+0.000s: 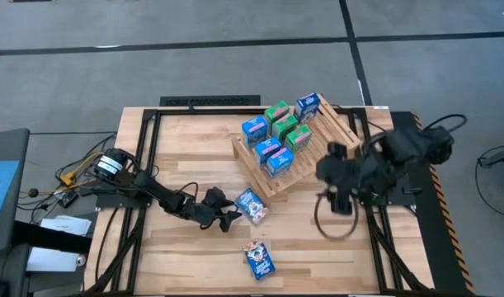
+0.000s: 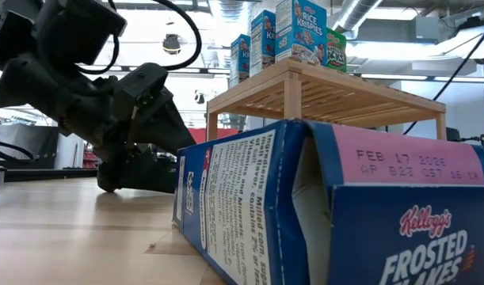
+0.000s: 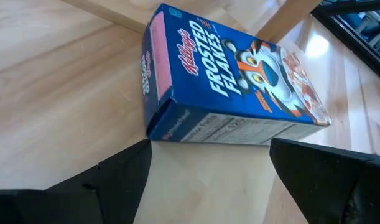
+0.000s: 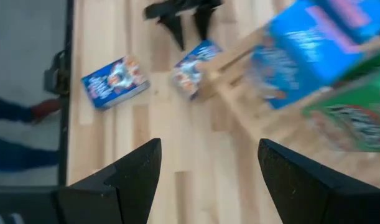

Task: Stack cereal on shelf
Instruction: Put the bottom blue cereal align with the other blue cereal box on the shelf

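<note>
Now we see the left gripper (image 1: 233, 219) low on the table, its fingers spread wide and empty, pointed at a Frosted Flakes box (image 1: 252, 205) that lies flat just beside the shelf's (image 1: 268, 177) front corner. Another blue box (image 1: 259, 259) lies flat nearer the table's front edge, well apart. Seven cereal boxes (image 1: 278, 136) stand on the slatted shelf. Our right gripper (image 4: 208, 165) hangs to the right of the shelf, fingers parted, gripping nothing.
</note>
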Robot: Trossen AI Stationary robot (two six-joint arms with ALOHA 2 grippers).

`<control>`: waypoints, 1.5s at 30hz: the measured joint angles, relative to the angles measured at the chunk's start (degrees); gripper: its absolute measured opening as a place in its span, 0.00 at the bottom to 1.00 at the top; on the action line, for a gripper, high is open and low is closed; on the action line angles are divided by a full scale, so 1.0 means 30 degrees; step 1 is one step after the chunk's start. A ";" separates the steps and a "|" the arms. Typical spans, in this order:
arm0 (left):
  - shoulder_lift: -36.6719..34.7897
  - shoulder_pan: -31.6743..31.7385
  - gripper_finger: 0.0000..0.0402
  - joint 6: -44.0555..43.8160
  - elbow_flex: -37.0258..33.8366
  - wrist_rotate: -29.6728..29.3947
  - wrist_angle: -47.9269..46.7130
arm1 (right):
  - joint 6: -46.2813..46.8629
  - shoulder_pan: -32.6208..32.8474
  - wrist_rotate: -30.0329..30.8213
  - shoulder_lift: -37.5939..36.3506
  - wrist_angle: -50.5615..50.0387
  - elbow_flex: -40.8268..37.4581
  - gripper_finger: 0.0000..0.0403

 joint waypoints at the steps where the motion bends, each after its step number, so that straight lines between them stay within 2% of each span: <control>1: -0.0003 -0.0039 0.80 -0.0122 0.0000 -0.0085 -0.0142 | 0.0297 0.0452 0.0004 0.0238 -0.0001 0.0002 0.72; 4: 0.0007 -0.0071 0.80 -0.0232 -0.0013 -0.0191 0.0108 | 0.1265 0.1564 0.0177 0.0946 0.0009 -0.0003 0.72; 8: -0.0392 -0.0230 0.80 0.0496 -0.0077 0.0308 0.2342 | 0.2430 0.2868 0.0888 0.1732 -0.0004 -0.0005 0.72; 10: -0.1055 -0.0432 0.80 0.0900 0.0040 0.0622 0.2343 | 0.3285 0.3674 0.1979 0.1974 0.0003 -0.0005 0.72; 13: -0.2478 -0.0485 0.80 0.3095 0.0212 0.0727 0.2249 | 0.5338 0.5304 0.4441 0.2141 0.0151 -0.0005 0.72; 15: -0.3698 -0.0450 0.80 0.4122 0.0476 0.1397 0.1090 | 0.7298 0.6537 0.6119 0.2182 0.0191 -0.0006 0.72; 20: -0.5758 -0.0699 0.80 0.6638 0.2351 0.3350 -0.5741 | 1.3316 0.8854 0.9057 0.2970 0.0499 -0.1069 0.72; 22: -0.6045 -0.0934 0.80 0.8344 0.2852 0.3442 -0.6552 | 1.4911 0.9413 0.9468 0.3475 0.1293 -0.1952 0.72; 25: -0.5967 -0.1223 0.79 1.0278 0.3423 0.3783 -0.6114 | 1.5969 0.9934 0.9801 0.4433 0.3484 -0.3503 0.72; 29: -0.4880 -0.1326 0.75 1.1229 0.3466 0.3933 -0.4719 | 1.6451 0.9916 0.9789 0.5949 0.7181 -0.4632 0.72; 32: -0.3395 -0.1312 0.71 1.1318 0.3620 0.5177 -0.2261 | 1.6467 0.9785 0.9716 0.6983 0.9152 -0.4639 0.72; 38: -0.0028 -0.1549 0.61 1.0259 0.5087 0.6982 0.0564 | 1.6517 0.9766 0.9561 0.8102 1.1101 -0.4622 0.72; 41: 0.1452 -0.1798 0.55 1.0137 0.6326 0.5523 -0.0492 | 1.6509 0.9916 0.9524 0.8102 1.1094 -0.4646 0.72; 45: 0.2274 -0.1665 0.47 0.9219 0.8051 0.2408 -0.3513 | 1.6145 0.9960 0.9524 0.8049 1.0849 -0.4639 0.72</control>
